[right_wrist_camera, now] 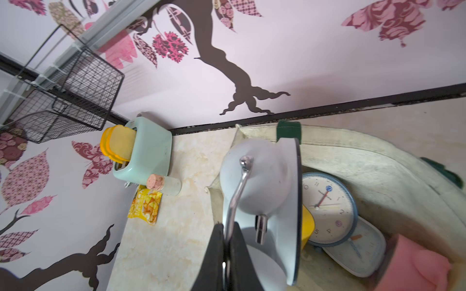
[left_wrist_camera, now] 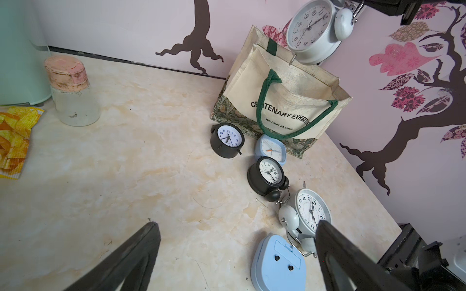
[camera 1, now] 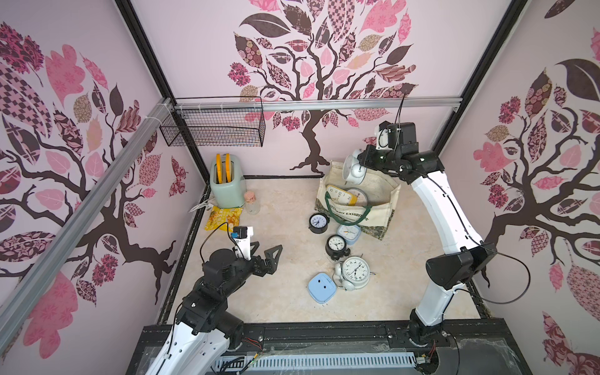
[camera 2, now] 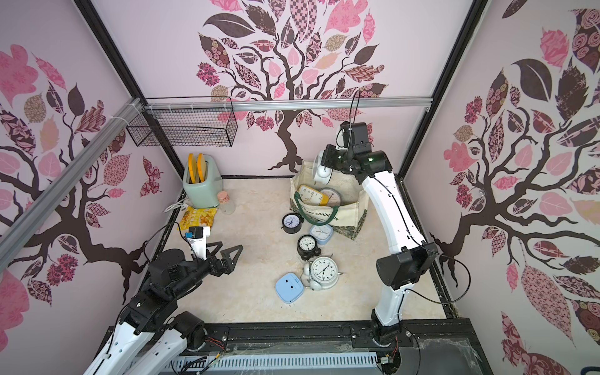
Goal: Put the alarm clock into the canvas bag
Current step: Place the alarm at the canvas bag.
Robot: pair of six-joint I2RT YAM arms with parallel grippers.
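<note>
Closely, pink tree-printed walls (camera 1: 201, 58) enclose a marbled tabletop (camera 1: 279, 292) bearing the canvas bag (camera 1: 383, 217).

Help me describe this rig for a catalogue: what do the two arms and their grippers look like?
The left arm and right arm have white shell links with black joint housings and thin black cables running along them. The left gripper has black triangular, open-framed fingers; the right gripper shows black tapered fingers.
</note>
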